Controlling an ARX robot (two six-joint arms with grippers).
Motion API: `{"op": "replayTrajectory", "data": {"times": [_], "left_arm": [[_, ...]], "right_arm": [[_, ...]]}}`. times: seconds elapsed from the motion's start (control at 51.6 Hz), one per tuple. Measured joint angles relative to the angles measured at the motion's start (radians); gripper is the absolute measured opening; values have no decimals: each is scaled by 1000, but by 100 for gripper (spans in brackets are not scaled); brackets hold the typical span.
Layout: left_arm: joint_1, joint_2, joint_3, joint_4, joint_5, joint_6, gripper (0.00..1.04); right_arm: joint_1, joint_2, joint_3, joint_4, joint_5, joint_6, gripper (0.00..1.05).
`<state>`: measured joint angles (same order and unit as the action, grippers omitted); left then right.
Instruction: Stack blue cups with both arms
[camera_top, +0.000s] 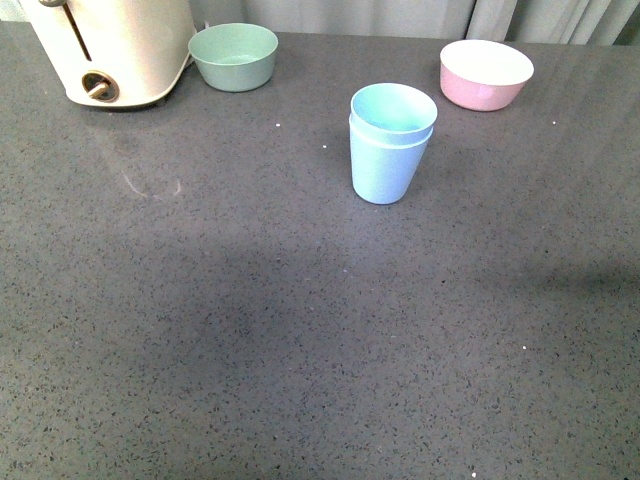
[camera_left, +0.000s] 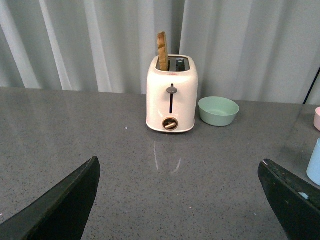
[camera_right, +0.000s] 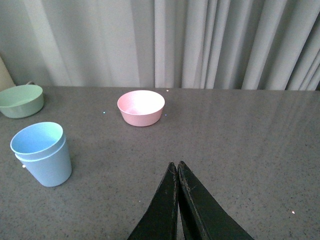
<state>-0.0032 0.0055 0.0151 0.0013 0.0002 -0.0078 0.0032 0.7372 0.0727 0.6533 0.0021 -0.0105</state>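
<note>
The two blue cups stand nested, one inside the other, upright on the grey counter near the middle back. They also show in the right wrist view, and a sliver shows at the edge of the left wrist view. Neither arm shows in the front view. My left gripper is open and empty, its black fingers wide apart above bare counter, facing the toaster. My right gripper is shut and empty, well above the counter, away from the cups.
A cream toaster with a slice of toast stands at the back left. A sage-green bowl sits beside it. A pink bowl sits at the back right. Curtains hang behind the counter.
</note>
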Motion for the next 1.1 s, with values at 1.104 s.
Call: {"op": "replayTrajectory", "data": {"times": [1.104], "left_arm": [[0, 0, 0, 0, 0, 0, 96]], "right_arm": [[-2, -516, -50, -431, -3, 0, 2]]}}
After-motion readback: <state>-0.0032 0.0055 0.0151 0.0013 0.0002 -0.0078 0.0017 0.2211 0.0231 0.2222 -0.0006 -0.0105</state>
